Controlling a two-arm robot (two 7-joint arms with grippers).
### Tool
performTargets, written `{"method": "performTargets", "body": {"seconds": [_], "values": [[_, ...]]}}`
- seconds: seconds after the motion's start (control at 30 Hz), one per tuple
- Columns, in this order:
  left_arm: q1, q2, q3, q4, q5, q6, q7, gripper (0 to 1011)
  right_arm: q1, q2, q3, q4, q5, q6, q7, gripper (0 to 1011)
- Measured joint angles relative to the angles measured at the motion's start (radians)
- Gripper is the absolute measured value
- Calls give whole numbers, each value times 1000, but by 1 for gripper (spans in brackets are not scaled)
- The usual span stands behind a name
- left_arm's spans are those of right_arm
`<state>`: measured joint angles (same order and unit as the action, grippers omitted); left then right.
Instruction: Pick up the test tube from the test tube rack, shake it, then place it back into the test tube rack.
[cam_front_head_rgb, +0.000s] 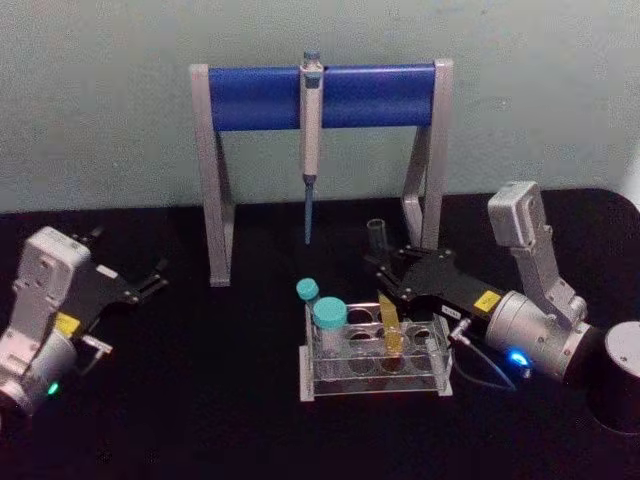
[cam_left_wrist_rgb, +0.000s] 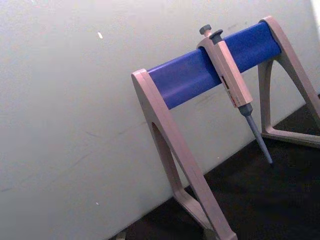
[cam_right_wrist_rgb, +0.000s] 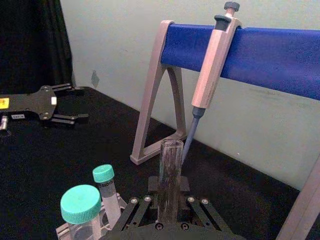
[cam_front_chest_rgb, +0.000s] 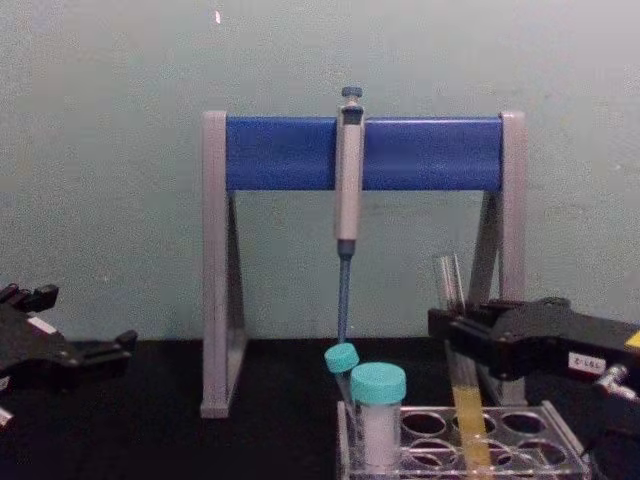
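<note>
The test tube (cam_front_head_rgb: 381, 262) is a long clear glass tube with yellow liquid (cam_front_head_rgb: 390, 328) in its lower part. It leans slightly, and its lower end sits in a back hole of the clear test tube rack (cam_front_head_rgb: 425, 385). My right gripper (cam_front_head_rgb: 385, 278) is shut on the tube's middle, just above the rack. From the chest, the tube (cam_front_chest_rgb: 450, 285) rises above the right gripper (cam_front_chest_rgb: 456, 337), and the yellow liquid reaches down into the rack (cam_front_chest_rgb: 555, 435). The right wrist view looks up the tube (cam_right_wrist_rgb: 170, 170) from between the fingers. My left gripper (cam_front_head_rgb: 158, 275) rests open at the far left.
Two teal-capped tubes (cam_front_head_rgb: 329, 315) stand in the rack's left end. Behind the rack is a grey-and-blue pipette stand (cam_front_head_rgb: 260, 95) with a pipette (cam_front_head_rgb: 311, 130) hanging tip down. A black cylinder (cam_front_head_rgb: 620, 375) sits at the right edge. The black tabletop lies bare between my left gripper and the rack.
</note>
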<state>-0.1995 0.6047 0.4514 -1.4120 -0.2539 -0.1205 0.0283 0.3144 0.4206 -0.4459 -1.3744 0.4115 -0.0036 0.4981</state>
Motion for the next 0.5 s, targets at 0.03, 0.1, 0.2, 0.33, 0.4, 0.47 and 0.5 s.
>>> {"method": "performTargets", "body": {"seconds": [0.03, 0.1, 0.2, 0.33, 0.4, 0.47, 0.5], "values": [[0, 0, 0, 0, 0, 0, 0, 1001, 0, 0, 0, 0, 0, 0, 0, 232], [0, 0, 0, 0, 0, 0, 0, 1001, 0, 0, 0, 0, 0, 0, 0, 232], [0, 0, 0, 0, 0, 0, 0, 1001, -3, -2, 6, 0, 1, -7, 0, 232], [0, 0, 0, 0, 0, 0, 0, 1001, -14, -7, 25, -7, 19, -30, 9, 232], [0, 0, 0, 0, 0, 0, 0, 1001, -22, -8, 37, -15, 36, -43, 16, 232], [0, 0, 0, 0, 0, 0, 0, 1001, -28, -8, 47, -25, 50, -53, 22, 232], [0, 0, 0, 0, 0, 0, 0, 1001, -32, -8, 53, -35, 58, -59, 24, 232]]}}
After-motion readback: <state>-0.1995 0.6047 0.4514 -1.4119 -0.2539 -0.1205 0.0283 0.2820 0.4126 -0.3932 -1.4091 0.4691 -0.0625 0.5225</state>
